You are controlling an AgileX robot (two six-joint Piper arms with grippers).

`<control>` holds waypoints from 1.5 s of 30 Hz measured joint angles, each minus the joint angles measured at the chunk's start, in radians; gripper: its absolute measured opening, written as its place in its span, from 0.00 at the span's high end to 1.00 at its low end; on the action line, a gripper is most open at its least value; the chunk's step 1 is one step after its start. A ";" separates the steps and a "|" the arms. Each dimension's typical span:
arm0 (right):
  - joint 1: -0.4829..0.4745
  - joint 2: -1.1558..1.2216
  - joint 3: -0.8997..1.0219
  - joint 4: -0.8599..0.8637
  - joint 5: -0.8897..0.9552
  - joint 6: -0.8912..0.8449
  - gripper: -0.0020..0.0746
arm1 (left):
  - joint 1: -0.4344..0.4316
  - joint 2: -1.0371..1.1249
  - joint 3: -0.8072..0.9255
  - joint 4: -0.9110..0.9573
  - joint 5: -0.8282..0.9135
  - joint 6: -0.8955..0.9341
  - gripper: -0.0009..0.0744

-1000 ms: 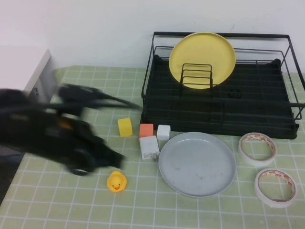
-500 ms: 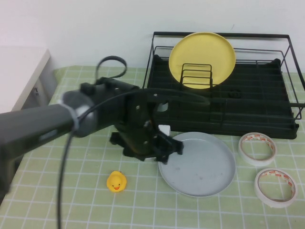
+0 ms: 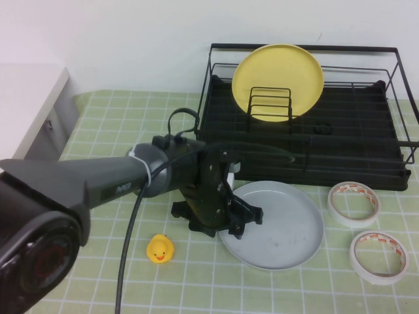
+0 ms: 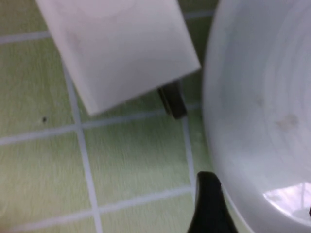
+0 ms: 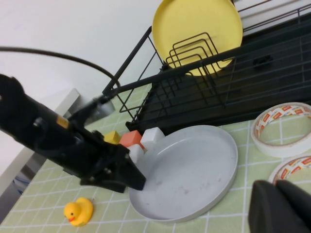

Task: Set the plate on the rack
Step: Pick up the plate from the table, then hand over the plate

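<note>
Left gripper (image 3: 243, 219) open astride the plate (image 3: 278, 226) rim, nothing held; white charger (image 4: 116, 48) beside it risks snagging; right gripper (image 5: 279, 206) parked, state unclear

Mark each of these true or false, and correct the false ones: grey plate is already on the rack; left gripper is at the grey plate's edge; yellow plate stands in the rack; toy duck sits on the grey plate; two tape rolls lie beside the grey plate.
1. False. The grey plate lies flat on the table in front of the rack.
2. True. The left gripper is at the plate's near-left rim.
3. True. The yellow plate stands upright in the rack.
4. False. The toy duck sits on the table, apart from the plate.
5. True. Two tape rolls lie to its right.

The right gripper hangs above the table's right side.
</note>
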 joint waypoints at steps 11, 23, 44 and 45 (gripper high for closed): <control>0.000 0.000 0.000 0.004 0.002 -0.002 0.96 | 0.000 0.060 -0.010 0.005 -0.071 -0.023 0.48; 0.000 0.000 0.000 0.005 0.002 -0.004 0.96 | 0.002 0.074 -0.022 0.009 -0.072 -0.066 0.93; 0.000 0.000 0.000 0.066 0.073 0.055 0.95 | 0.139 -0.055 0.048 -0.637 0.034 0.662 0.98; 0.000 0.000 0.000 0.072 0.089 0.074 0.93 | 0.139 -0.068 0.055 -0.661 0.036 0.702 0.98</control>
